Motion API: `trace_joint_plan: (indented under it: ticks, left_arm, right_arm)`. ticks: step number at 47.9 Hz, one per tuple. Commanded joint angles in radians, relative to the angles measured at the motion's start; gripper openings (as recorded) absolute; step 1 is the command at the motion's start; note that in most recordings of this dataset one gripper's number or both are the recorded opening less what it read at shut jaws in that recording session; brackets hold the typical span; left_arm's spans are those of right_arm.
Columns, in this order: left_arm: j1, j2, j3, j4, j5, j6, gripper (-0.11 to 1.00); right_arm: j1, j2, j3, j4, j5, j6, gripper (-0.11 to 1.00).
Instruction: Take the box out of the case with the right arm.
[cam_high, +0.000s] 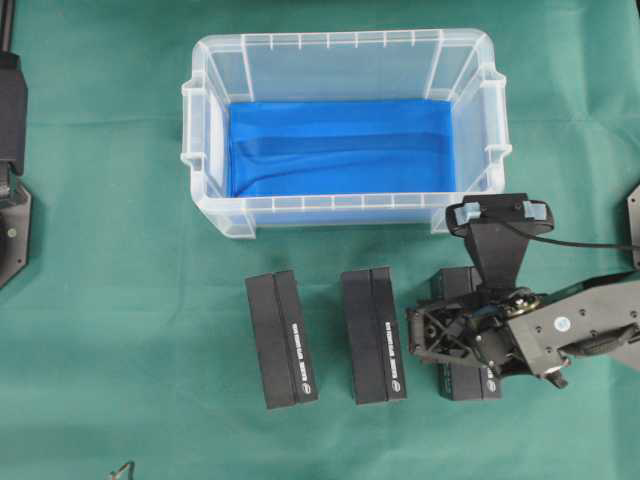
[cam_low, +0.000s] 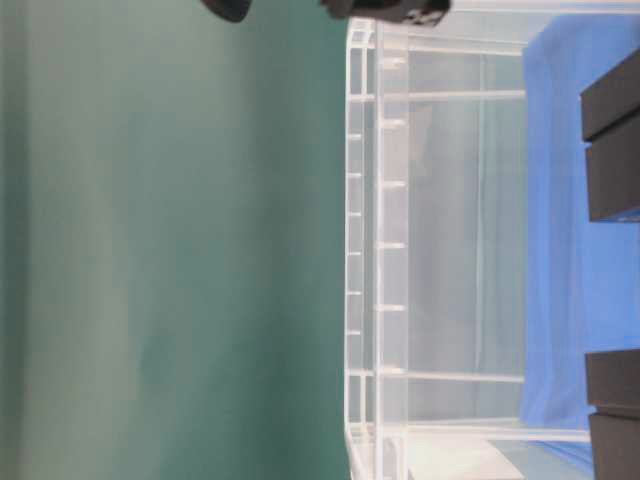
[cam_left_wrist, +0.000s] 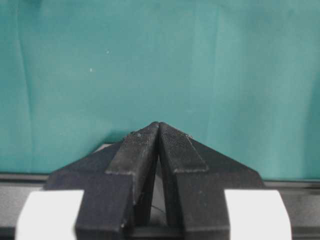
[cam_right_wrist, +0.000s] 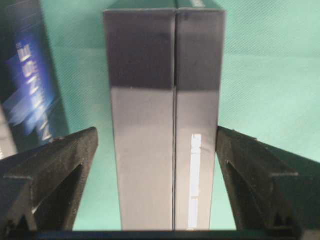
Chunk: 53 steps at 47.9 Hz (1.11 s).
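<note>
1. Overhead view: the case (cam_high: 345, 130) sits at top centre on the green cloth (cam_high: 120, 300). Only its blue lining (cam_high: 340, 150) shows inside; no box in it.
2. Three black boxes lie in a row below the case, all parallel with long sides running up-down: left box (cam_high: 281, 339), middle box (cam_high: 373, 335), right box (cam_high: 461, 335). Even spacing looks like deliberate unload placement, each one clear of its neighbour.
3. Right gripper (cam_high: 440, 335) sits over the right box at lower right of the frame and hides most of it.
4. Right wrist view: the right box (cam_right_wrist: 165, 125) fills the centre, standing between the two fingers (cam_right_wrist: 55, 170). Jaws are spread wide; a sliver of cloth shows on the left side, and the right finger is just beside the box edge. Reads as released, not clamped.
5. Judgement: the box is out of the case and resting on the cloth, so the task looks essentially done. Wide opening suits a clean lift-off without dragging the box.
6. Left wrist view: left gripper (cam_left_wrist: 159, 131) has its tips pressed together, holding nothing, over bare cloth. Parked out of the way.
</note>
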Motion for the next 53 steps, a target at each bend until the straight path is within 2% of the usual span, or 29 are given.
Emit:
trace_joint_plan:
  ticks: [1,24,34,44,53]
  left_arm:
    - [-0.003,-0.002,-0.028,0.002,-0.005,0.002,0.0]
    - [-0.003,-0.002,-0.028,0.002,-0.005,0.002,0.0]
    - [-0.003,-0.002,-0.028,0.002,-0.005,0.002,0.0]
    - [-0.003,-0.002,-0.028,0.002,-0.005,0.002,0.0]
    - [-0.003,-0.002,-0.028,0.002,-0.005,0.0,0.0]
  right_arm:
    - [-0.003,-0.049,-0.048,0.0,0.032,0.0,0.89]
    - [-0.005,-0.153,-0.302,-0.018,0.448,-0.044,0.89]
    - [-0.005,-0.15,-0.382,-0.028,0.509,-0.078,0.89]
    - [-0.006,-0.149,-0.382,-0.058,0.509,-0.083,0.89]
    - [-0.006,-0.17,-0.35,-0.057,0.517,-0.086,0.88]
